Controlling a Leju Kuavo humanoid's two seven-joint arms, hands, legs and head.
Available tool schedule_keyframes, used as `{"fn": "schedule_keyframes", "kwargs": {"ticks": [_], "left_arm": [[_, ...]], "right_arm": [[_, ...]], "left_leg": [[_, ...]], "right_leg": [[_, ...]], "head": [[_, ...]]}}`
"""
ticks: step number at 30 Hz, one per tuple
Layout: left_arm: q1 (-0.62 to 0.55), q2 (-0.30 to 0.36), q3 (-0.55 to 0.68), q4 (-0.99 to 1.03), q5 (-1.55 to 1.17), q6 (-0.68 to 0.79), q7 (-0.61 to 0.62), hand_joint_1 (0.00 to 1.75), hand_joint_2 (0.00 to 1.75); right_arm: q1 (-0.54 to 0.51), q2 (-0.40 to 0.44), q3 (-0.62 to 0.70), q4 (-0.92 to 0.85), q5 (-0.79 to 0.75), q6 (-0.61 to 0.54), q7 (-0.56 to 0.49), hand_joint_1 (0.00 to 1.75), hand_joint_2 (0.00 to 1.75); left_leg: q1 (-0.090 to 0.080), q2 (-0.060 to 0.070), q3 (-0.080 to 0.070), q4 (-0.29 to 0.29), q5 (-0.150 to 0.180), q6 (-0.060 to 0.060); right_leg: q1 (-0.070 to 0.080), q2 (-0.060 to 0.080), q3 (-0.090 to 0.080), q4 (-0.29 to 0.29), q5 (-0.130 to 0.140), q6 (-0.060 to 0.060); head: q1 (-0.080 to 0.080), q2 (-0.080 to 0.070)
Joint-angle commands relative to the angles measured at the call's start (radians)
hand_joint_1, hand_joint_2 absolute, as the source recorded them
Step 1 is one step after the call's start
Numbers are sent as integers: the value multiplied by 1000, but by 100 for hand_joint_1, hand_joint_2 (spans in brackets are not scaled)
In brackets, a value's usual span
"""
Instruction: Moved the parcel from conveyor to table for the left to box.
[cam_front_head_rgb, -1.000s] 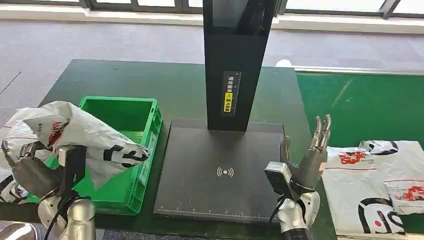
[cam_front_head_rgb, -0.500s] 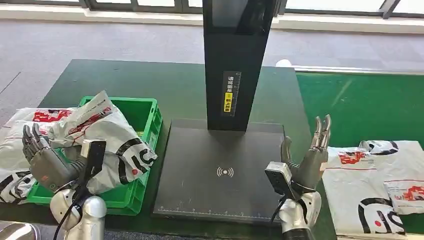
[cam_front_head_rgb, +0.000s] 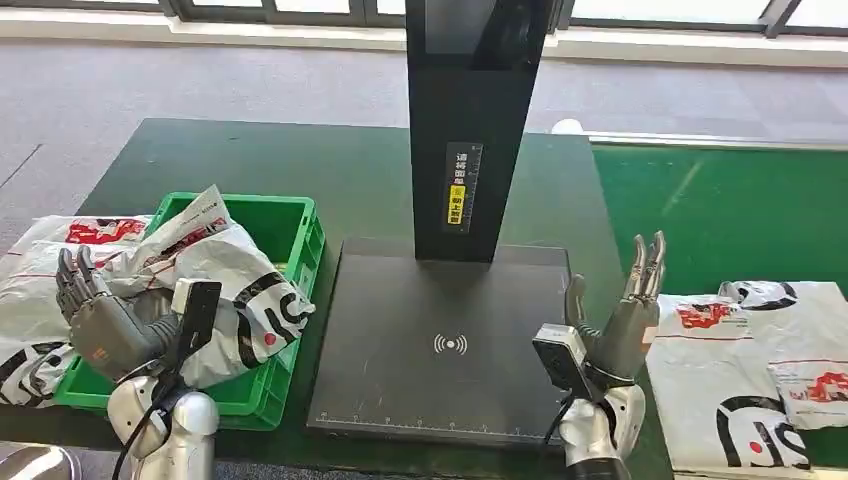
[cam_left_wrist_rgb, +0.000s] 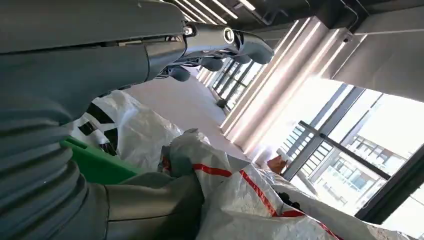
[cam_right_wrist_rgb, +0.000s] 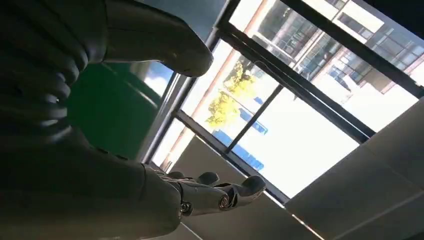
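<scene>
Head view: parcel (cam_front_head_rgb: 225, 290) lies crumpled in green box (cam_front_head_rgb: 285, 222), lower left of frame, draping over right rim. Left hand (cam_front_head_rgb: 95, 322) just left of it, fingers spread, holding nothing. Right hand (cam_front_head_rgb: 620, 325) at lower right, fingers straight, raised, empty, beside black scanner base (cam_front_head_rgb: 450, 340) on table (cam_front_head_rgb: 300, 165).

Left wrist view: parcel (cam_left_wrist_rgb: 240, 200) below spread fingers (cam_left_wrist_rgb: 220, 42).

Right wrist view: fingers (cam_right_wrist_rgb: 215, 192) extended, empty.

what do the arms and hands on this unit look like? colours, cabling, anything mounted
Both arms are silver metal with rounded joint housings. The left hand and right hand are dark grey with slim, segmented fingers and metallic joints; the wrist views show a grey ribbed cover and a thick grey thumb. A small black box-shaped camera module sits at each wrist, with a black cable running down to the forearm. No markings are legible.
</scene>
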Motion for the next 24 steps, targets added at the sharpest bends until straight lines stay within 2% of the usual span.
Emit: {"fn": "schedule_keyframes", "kwargs": {"ticks": [1, 6, 9, 15, 16, 19, 24], "left_arm": [[70, -46, -44, -4, 10, -4, 13, 0, 175], [96, -46, -65, -20, 36, -4, 7, 0, 175], [104, -46, -115, 75, 49, -4, -9, 0, 175], [89, -42, -134, 150, 29, -4, 20, 0, 175], [83, -14, -172, 191, 19, -17, 61, 0, 175], [80, 11, -217, 232, 12, -70, 89, 0, 175], [79, 18, -238, 250, 12, -94, 93, 0, 175]], "right_arm": [[-16, 3, -52, 38, -3, 1, 2, 0, 175], [-11, 4, -57, 32, -3, 1, 2, 0, 175], [-1, 5, -68, 14, 7, -7, 3, 0, 175], [6, 9, -83, 0, 9, -1, 4, 0, 175], [13, 11, -88, -12, 14, 3, 6, 0, 175], [20, 11, -100, -19, 18, 10, 6, 0, 175], [22, 11, -107, -23, 19, 14, 6, 0, 175]], "left_leg": [[-1, 1, 4, -3, 0, 0], [-1, 1, 4, -2, -1, 0], [-1, 1, 4, -2, -1, 1], [-1, 0, 4, -3, 0, 1], [-2, 0, 4, -3, 0, 1], [-2, -1, 4, -3, 0, 0], [-3, -14, 6, -2, 1, 1]], "right_leg": [[-1, -1, 4, -3, 0, 0], [-1, 0, 4, -2, -1, 0], [-1, 0, 4, -2, -1, 0], [-1, -1, 5, -4, 0, 0], [-2, -1, 4, -2, -1, 0], [-1, -2, 4, -3, -1, 0], [-3, -12, 9, -2, -5, 4]], "head": [[0, 0], [0, 0], [0, 0], [0, 0], [0, 0], [0, 0], [0, 0]]}}
